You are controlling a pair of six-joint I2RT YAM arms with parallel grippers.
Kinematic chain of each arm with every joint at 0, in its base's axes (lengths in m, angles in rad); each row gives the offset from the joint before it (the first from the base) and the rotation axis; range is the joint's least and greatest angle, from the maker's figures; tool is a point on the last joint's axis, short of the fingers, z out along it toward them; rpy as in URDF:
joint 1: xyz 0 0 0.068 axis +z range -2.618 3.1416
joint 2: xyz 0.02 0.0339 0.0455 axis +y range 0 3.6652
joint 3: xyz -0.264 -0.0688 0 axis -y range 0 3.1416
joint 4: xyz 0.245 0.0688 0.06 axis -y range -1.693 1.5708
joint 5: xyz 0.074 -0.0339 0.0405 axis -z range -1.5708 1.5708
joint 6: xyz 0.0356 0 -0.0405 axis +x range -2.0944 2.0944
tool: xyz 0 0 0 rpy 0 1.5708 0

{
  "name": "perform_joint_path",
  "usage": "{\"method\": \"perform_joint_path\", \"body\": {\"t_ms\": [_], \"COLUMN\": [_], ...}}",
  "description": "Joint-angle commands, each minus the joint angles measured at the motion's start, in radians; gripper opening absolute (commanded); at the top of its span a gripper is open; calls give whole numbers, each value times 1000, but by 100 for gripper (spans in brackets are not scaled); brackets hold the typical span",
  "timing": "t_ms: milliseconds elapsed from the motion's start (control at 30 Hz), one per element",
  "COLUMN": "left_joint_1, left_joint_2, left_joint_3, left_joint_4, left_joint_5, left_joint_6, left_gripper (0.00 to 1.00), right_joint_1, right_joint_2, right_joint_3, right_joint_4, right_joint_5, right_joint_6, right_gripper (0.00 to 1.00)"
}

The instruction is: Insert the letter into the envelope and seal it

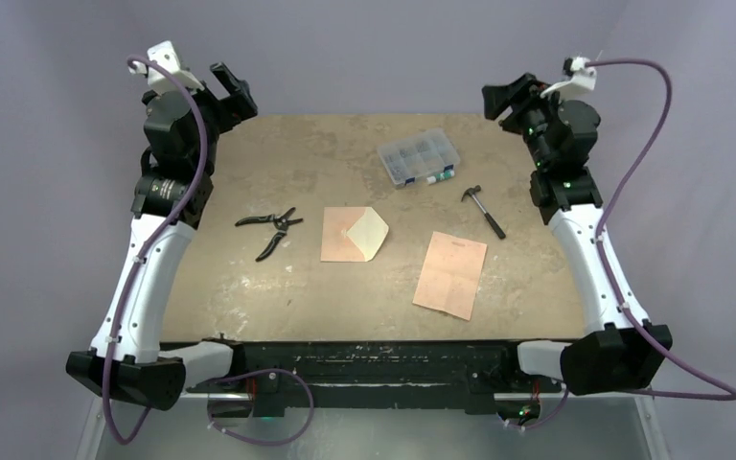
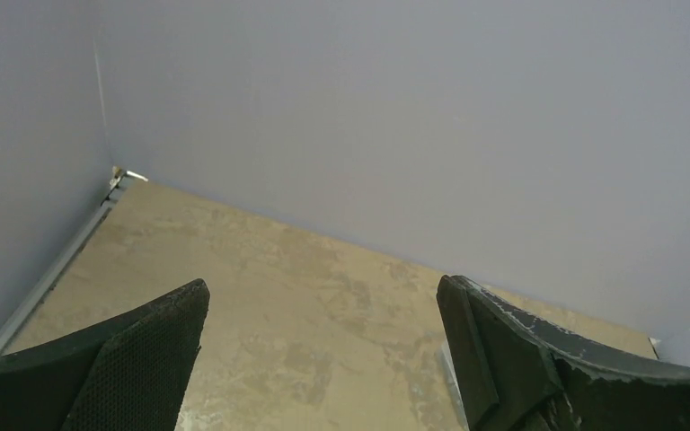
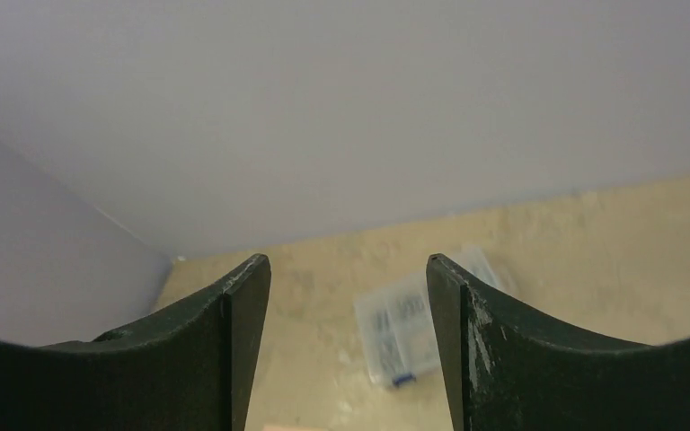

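See the envelope (image 1: pixel 353 235) lying flat at mid-table (image 1: pixel 278 287), flap open and pointing right, salmon-tan face up. Find the letter (image 1: pixel 451 274) to its right, apart from it and nearer the front edge. Note the left claw (image 2: pixel 322 285) and right claw (image 3: pixel 348 260) raised over the far corners, fingers spread, holding nothing. Cannot read any lettering on the parts box (image 1: pixel 419 158).

Salmon-tan letter (image 1: pixel 451 274), cream-flapped envelope (image 1: pixel 353 234), mottled beige table (image 1: pixel 326 153)
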Motion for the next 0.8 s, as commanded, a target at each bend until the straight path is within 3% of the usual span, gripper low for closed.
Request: {"method": "perform_joint_path", "body": {"t_ms": [0, 100, 167, 333, 467, 667, 767], "left_joint_1": [3, 4, 5, 5, 5, 5, 5], "left_joint_2": [45, 66, 50, -26, -67, 25, 41], "left_joint_3": [47, 33, 3, -61, -118, 3, -15], "left_joint_4": [-103, -136, -113, 44, 139, -89, -108], "left_joint_5": [31, 6, 75, 163, 194, 271, 439], "left_joint_6": [-40, -54, 27, 171, 178, 188, 201], "left_gripper": [99, 99, 99, 99, 99, 99, 99], "right_joint_1": [-2, -2, -2, -2, -2, -1, -2], "right_joint_2": [-78, -66, -50, -67, -86, -106, -113], "right_joint_3": [-76, -126, -154, -263, -325, -481, -568], "right_joint_4": [-139, -279, -375, -504, -599, -687, -672], "right_joint_5": [59, 10, -17, -15, 15, 29, 37], "right_joint_6": [71, 116, 125, 47, 44, 91, 145], "right_gripper": [68, 70, 77, 84, 84, 85, 83]}}
